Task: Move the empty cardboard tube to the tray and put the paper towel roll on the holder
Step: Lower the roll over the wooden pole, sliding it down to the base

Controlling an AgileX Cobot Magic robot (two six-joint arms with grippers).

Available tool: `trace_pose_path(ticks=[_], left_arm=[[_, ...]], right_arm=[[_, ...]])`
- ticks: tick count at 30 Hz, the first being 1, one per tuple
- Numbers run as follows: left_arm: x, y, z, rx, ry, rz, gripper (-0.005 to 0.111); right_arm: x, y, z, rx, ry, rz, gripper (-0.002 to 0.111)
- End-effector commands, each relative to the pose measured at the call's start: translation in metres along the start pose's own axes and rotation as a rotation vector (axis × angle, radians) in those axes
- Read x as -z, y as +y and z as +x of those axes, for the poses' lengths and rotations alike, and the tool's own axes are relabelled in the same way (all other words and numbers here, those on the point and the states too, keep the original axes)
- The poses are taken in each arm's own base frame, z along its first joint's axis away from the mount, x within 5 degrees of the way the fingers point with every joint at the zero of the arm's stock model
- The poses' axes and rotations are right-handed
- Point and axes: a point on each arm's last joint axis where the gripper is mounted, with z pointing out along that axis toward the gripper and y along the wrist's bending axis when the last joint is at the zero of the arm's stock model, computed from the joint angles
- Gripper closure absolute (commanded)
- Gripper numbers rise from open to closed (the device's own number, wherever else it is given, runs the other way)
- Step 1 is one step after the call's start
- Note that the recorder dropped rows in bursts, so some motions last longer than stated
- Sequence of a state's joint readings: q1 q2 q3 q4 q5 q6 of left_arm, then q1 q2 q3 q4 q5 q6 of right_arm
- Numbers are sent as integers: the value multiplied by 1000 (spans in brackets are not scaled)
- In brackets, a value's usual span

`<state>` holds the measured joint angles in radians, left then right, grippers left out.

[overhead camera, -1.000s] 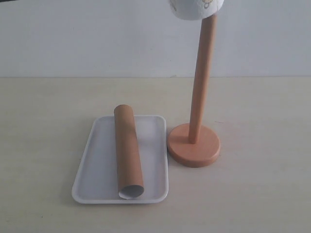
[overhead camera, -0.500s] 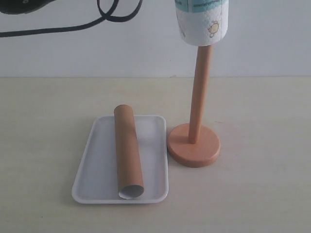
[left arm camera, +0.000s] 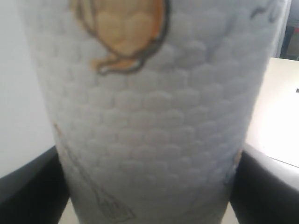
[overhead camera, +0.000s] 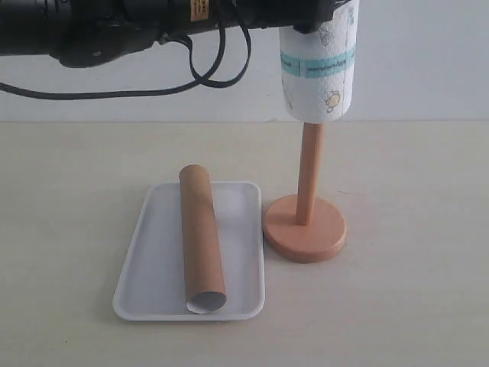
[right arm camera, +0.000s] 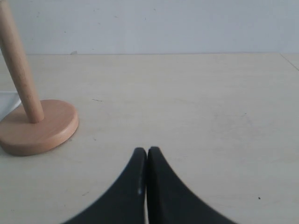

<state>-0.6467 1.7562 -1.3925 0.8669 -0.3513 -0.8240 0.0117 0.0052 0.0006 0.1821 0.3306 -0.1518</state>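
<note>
Presently, by view.

Ext. view: thick white embossed paper towel roll point(overhead camera: 318, 73), teal band, small kitchen prints, held upright over the reddish-brown wooden holder point(overhead camera: 306, 229) w/ round disc base. Post top is hidden in the roll's core; lower post is bare, and the roll's bottom end is well above the base. Black left arm point(overhead camera: 114, 27) reaches across from the left side to the roll. Slim brown empty cardboard tube point(overhead camera: 202, 237) lies lengthwise in the shallow white rectangular tray point(overhead camera: 145, 260), far end at the tray's far rim; the tray sits just beside the holder's base. Pale beige table point(overhead camera: 412, 306) under all.

L wrist view: left gripper point(left arm camera: 149, 186) spread wide, dark fingers point(left arm camera: 28, 191) on either side of the roll, grasping it. Roll fills the pic.

R wrist view: right gripper point(right arm camera: 147, 182) clenched tight on nothing, low over the table, apart from the holder's base.

Step, as judged: tube part done; roll is partway onto the post. Next calls for a straight vertical lowering, w/ core kept centred on the post to avoid binding or tipping the stand. Release only once the roll sits on the base.
</note>
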Motion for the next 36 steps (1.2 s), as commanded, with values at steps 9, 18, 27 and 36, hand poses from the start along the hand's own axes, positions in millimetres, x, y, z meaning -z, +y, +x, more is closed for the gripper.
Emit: trace_pose_path(ticks=[9,18,27,36], left_arm=[[-8,0,34,43,86,-3,102],[-22,2,65,63,146,10,102],[-37,4,108,93,220,34,81],[-42,0,123,113,225,89,44]], right_arm=[[0,0,-1,8,-10,6,108],[0,0,-1,8,-10,6,108],[0,0,-1,8,-10,6,108],[0,0,-1,8,-10,6,108]])
